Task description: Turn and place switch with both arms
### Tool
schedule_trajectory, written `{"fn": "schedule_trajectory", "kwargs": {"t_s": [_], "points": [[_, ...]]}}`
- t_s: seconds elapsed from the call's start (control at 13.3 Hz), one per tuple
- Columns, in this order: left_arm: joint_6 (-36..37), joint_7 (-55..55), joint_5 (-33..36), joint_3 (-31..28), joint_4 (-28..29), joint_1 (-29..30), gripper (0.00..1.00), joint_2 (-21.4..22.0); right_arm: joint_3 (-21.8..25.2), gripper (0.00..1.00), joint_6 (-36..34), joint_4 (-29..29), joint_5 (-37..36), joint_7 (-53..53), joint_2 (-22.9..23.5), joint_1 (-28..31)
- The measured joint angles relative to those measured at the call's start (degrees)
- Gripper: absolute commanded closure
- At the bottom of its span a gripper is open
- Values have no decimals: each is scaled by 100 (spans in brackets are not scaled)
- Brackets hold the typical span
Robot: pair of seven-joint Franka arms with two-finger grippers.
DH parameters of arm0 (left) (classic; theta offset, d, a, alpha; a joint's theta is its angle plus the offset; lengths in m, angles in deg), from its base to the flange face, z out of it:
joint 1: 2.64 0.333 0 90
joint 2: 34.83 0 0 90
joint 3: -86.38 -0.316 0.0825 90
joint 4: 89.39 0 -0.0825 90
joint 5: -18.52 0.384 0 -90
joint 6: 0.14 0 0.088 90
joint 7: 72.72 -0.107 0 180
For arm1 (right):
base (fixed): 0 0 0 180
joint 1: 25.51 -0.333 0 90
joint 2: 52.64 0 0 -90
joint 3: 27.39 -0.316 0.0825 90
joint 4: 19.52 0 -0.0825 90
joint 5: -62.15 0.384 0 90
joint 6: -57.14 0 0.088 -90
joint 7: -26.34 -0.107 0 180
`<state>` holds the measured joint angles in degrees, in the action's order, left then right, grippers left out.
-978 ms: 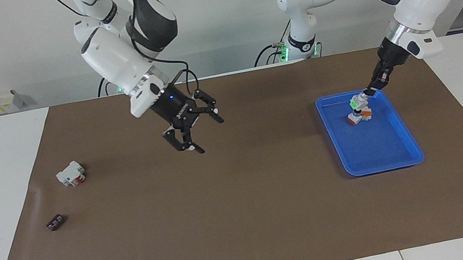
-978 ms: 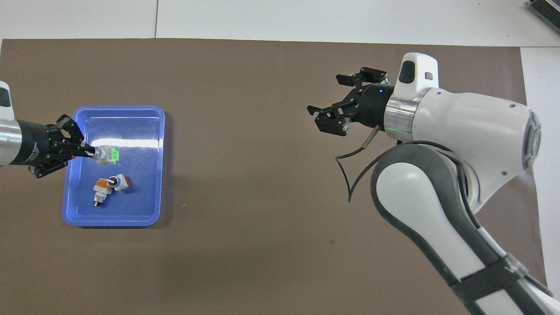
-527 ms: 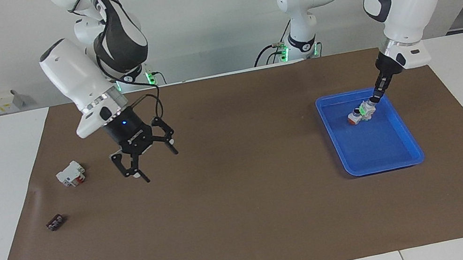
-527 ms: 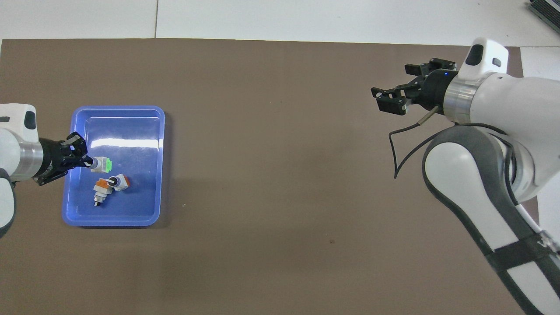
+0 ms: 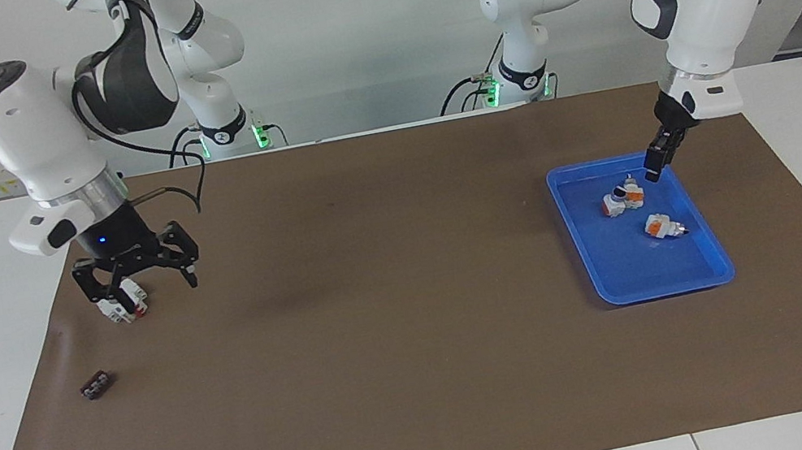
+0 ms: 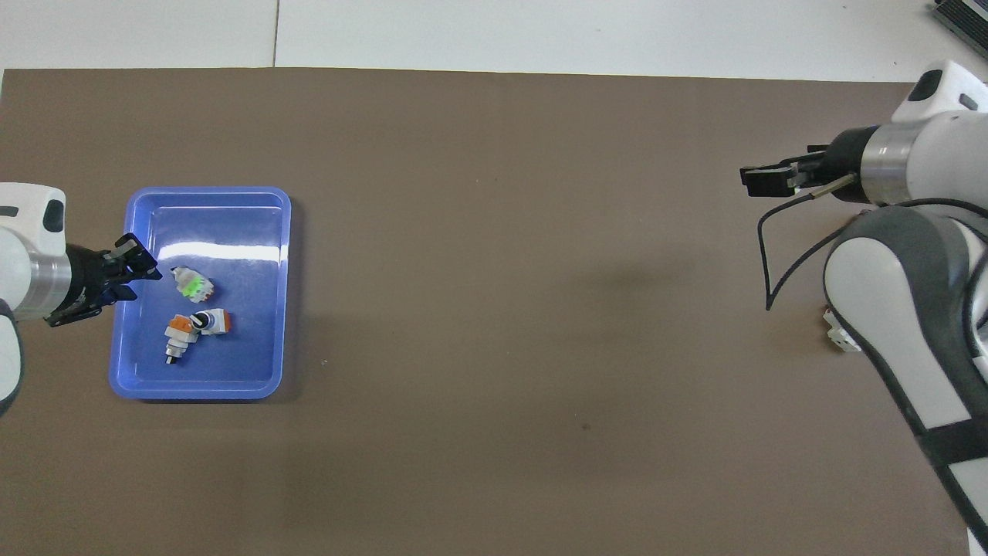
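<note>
Facing view: left claw (image 5: 659, 161) hangs open and empty over the robot-side rim of the blue tray (image 5: 714, 267) at the left arm's end of the bench (image 5: 424, 353); the switch (image 5: 663, 226) lies loose in the tray, apart from the white-and-orange part (image 5: 622, 199); right claw (image 5: 136, 275) is spread open high over the mat, off to the side of the white part with a red patch (image 5: 124, 305), black block (image 5: 97, 385) farther out. Overhead view: switch (image 6: 192, 283) shows a green mark, just off the left claw (image 6: 137, 270) tips, and the right claw (image 6: 776, 179) sits over the mat at the right arm's end.
</note>
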<state>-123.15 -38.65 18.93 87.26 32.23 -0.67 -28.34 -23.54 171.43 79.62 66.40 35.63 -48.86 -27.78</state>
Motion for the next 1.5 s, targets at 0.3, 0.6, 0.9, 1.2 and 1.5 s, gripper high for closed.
{"fn": "schedule_trajectory", "kwargs": {"t_s": [0.3,0.6,0.9,1.2,1.5], "points": [[1034,-126,44,72,-1014,-56,25,-209,110,0,-1690,-545,-172,-675,-525,186],[2443,-745,157,121,-2237,-716,26,-464,230,0,-2643,-1098,-384,-841,-567,271],[3389,-1966,160,98,-3108,-837,29,-620,169,0,-2739,-1107,-406,-969,-500,236],[4116,-2855,161,-38,-3617,-744,29,-728,132,0,-2848,-1315,-430,-973,-482,183],[4623,-3308,142,-74,-3902,-484,0,-736,116,0,-2851,-1342,-430,-1014,-439,183]]}}
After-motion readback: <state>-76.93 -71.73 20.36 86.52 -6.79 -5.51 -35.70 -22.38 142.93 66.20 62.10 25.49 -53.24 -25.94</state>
